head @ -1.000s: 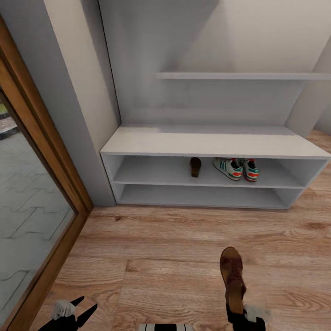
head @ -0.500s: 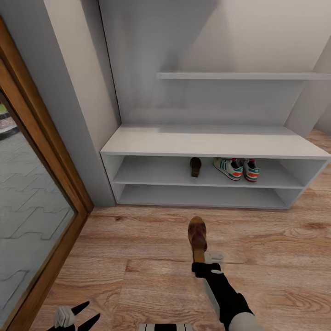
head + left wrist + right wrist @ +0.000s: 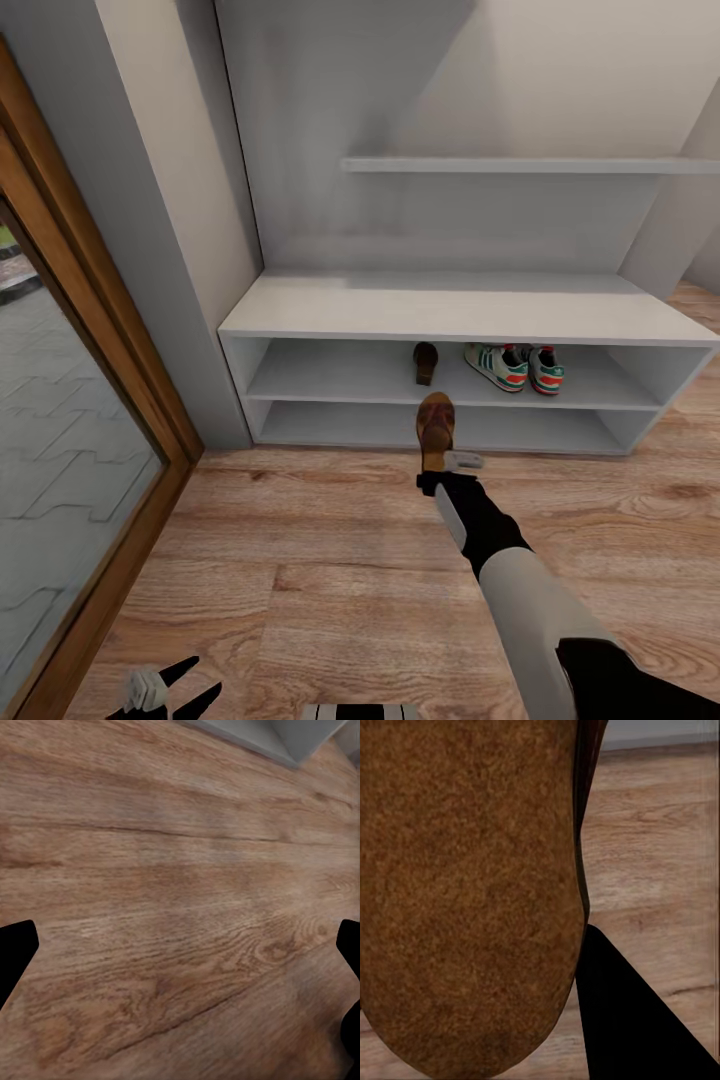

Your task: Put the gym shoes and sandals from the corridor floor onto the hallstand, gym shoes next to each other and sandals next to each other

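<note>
Currently clamping one sandal (image 3: 435,425) by the heel in the right jaws, toe aimed at the rack (image 3: 238,385), clear of the floor (image 3: 300,560) and apparently just short of the tiers' front edges. Left jaws spread wide and empty, hanging low over the floor. Already parked on the upper tier: the other sandal (image 3: 425,362) and, near it on the right, the two gym shoes (image 3: 497,366), side by side.

Most likely to go wrong at the shelf lip: coming in a shade too low or too high, catching the toe on the board between tiers, twisting out of a heel-only grip and dropping to the floor. Equally risky, pushing straight ahead: almost in line with the parked sandal, so ramming it deeper or knocking it askew. Veering right to avoid that, nudging the nearer gym shoe and splitting the pair. Releasing early, with the sole half over the edge, tipping back out. Hard to judge depth from the head view, so no certainty about clearance under the tabletop (image 3: 450,315)
</note>
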{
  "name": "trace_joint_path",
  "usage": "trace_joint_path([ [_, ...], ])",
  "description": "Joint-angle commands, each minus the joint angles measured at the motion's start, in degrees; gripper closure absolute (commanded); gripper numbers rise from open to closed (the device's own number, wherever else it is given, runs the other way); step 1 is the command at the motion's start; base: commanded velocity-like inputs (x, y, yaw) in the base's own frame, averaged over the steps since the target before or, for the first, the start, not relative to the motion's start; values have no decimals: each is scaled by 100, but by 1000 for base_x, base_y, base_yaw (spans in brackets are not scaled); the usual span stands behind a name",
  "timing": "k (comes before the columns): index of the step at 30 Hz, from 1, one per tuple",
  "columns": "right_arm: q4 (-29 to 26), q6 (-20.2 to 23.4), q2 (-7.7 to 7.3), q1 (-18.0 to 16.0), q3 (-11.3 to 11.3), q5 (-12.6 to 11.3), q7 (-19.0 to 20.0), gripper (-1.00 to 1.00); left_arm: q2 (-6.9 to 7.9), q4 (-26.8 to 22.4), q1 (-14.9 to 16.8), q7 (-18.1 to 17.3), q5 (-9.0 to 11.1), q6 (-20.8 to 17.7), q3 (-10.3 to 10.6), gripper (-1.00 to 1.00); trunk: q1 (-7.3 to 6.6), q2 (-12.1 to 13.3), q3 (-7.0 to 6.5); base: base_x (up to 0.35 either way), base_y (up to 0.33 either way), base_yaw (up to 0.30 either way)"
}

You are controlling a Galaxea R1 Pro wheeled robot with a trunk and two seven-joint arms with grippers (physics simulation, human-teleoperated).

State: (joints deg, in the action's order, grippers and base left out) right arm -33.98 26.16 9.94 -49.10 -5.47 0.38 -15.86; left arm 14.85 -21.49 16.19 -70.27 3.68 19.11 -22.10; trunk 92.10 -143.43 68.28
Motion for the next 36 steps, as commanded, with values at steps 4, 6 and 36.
trace_joint_path([
  [4, -4, 10, 6, -6, 0, -12, -97, 100, -131, -123, 2, -17, -43, -97, 115, -100, -1, -2, 5, 0, 0, 0],
  [6, 16, -15, 6, -9, 13, -6, -111, 100, -155, -75, -43, -28, 2, -93, 94, -100, -1, -2, 5, 0, 0, 0],
  [36, 52, 657, 6, -593, 20, -37, -305, 100, -264, 75, -90, -40, 10, 102, -5, -100, -1, -2, 5, 0, 0, 0],
])
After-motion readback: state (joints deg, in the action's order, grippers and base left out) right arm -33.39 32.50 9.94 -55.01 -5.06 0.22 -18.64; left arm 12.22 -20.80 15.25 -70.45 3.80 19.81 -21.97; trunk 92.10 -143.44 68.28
